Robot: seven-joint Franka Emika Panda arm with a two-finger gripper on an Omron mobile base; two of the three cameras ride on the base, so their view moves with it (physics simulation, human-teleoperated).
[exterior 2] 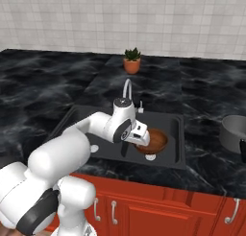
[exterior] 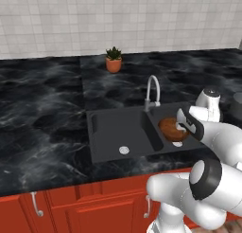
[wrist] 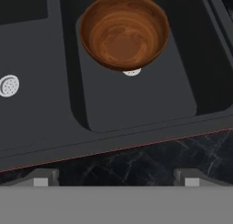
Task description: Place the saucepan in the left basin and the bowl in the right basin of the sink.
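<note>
Now the bowl (wrist: pixel 124 32) sits apart, ahead of the open gripper (wrist: pixel 116 182).

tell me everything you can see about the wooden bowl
The bowl is round and reddish-brown, wood by its visible grain, with a smooth hollow interior holding nothing. It sits upright on the floor of the narrower right basin of the matte-black sink, partly covering the round silver drain. Nothing grips it.
</note>
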